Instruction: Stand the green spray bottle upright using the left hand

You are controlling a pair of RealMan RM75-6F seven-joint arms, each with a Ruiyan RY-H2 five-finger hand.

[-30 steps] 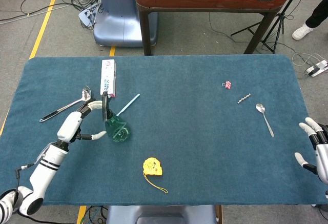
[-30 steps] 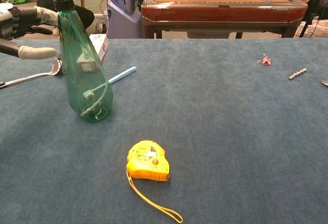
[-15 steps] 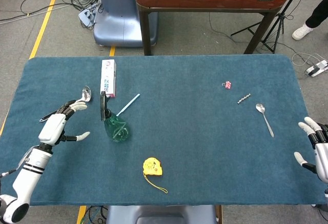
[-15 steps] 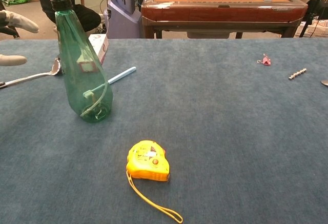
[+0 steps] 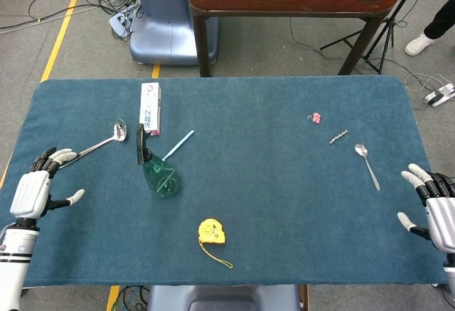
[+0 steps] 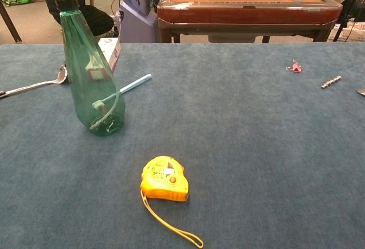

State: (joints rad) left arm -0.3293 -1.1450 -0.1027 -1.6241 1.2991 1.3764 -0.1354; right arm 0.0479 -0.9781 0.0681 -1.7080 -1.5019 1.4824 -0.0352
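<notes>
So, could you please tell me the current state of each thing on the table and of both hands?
Green spray bottle: upright, standing free.
Left hand: open, holding nothing, at the table's left edge.
Right hand: open, holding nothing.
Yellow tape measure: lying flat, strap trailing.
Ladle: lying flat.
Spoon: lying flat.

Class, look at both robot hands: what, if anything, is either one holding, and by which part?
Nothing. The left hand and right hand are both empty; the green spray bottle stands alone.
</notes>
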